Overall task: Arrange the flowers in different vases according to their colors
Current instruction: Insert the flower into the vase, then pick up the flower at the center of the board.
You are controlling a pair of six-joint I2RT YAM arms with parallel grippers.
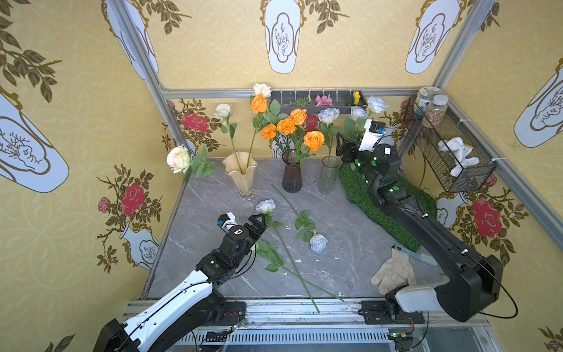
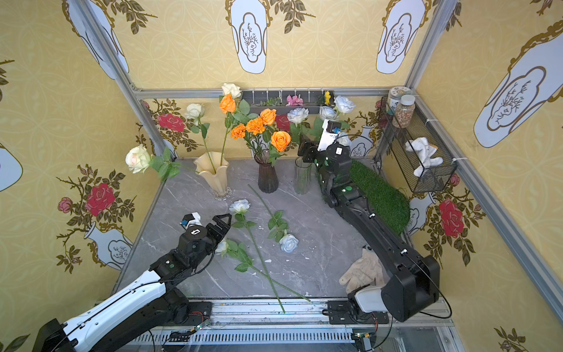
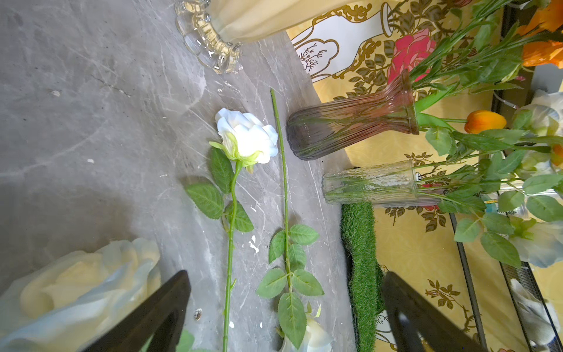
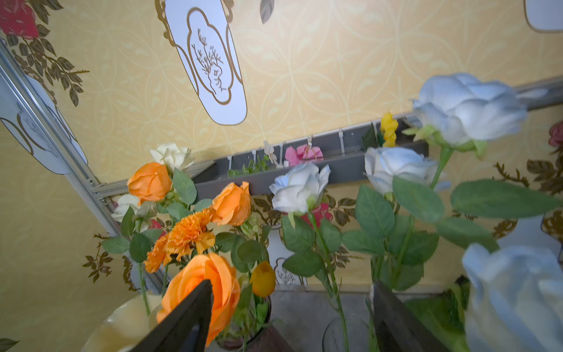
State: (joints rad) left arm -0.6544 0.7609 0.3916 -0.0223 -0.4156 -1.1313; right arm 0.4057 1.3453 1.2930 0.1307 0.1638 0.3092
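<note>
White rose (image 1: 265,206) and pale blue rose (image 1: 318,243) flat on tabletop (image 1: 350,231), orange blooms (image 1: 286,126) in purple vase (image 1: 292,178), left gripper (image 1: 259,220) spread wide, empty, beside white rose stem, right gripper (image 1: 341,151) jaws apart, empty, near clear vase (image 1: 329,176)

Cream rose (image 2: 221,247) lying on the table: head largely hidden beneath the left gripper (image 2: 224,231) in both top views, and blurred and edge-cropped in the left wrist view. Work glove (image 2: 362,271) — partly covered by the right arm (image 2: 380,237). Labels on the jars (image 1: 428,96) are too small to read.
</note>
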